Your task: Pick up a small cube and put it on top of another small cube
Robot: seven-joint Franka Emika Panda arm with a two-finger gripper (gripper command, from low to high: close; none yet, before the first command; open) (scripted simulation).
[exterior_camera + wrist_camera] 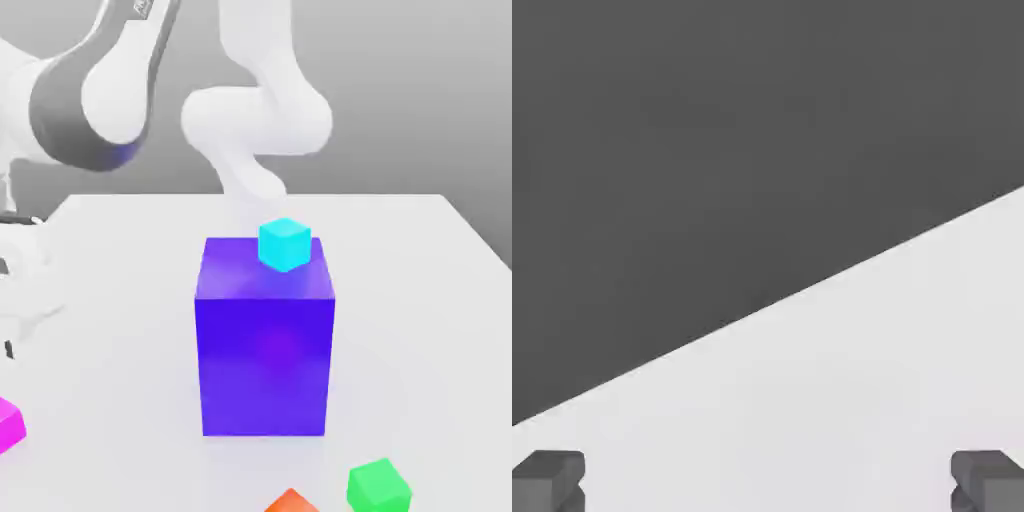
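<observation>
The white tabletop (420,300) carries 1 big blue-purple block (265,350) at its middle, with a cyan cube (284,244) sitting on the block's top, toward the far edge. A green cube (379,487) and an orange cube (291,502) lie near the front. The small magenta cube (9,424) rests at the exterior view's left edge. The tool (768,485) hangs over bare tabletop, its 2 fingers (550,480) spread wide and holding nothing.
</observation>
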